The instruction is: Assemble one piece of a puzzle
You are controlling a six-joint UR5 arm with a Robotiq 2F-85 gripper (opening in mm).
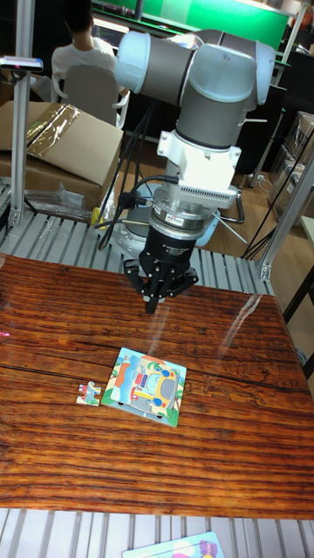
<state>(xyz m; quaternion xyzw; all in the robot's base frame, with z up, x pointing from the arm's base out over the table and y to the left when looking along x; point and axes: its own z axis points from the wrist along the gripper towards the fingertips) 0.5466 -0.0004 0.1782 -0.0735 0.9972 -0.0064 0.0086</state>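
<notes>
Wood-grain surface (227, 436): loose piece (88, 394) beside puzzle board (145, 386), not yet placed; gripper (151, 305) jaws pinched together, empty, above.

Two puzzle boards (145, 386), one loose puzzle piece (88, 394), one cardboard box (61, 148), one seated person (80, 52)

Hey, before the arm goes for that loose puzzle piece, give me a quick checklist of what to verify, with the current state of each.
1. Loose piece visible and unobstructed on the table: ok.
2. Piece lies apart from the puzzle board, just off its left edge: ok.
3. Gripper carrying nothing: ok, fingers look closed together and nothing shows between them.
4. Gripper above the piece: not ok, it hangs over the table behind the board.
5. Empty slot in the board matching the piece: cannot tell, too small to see.
6. Path down to the piece free of other things: ok.
</notes>
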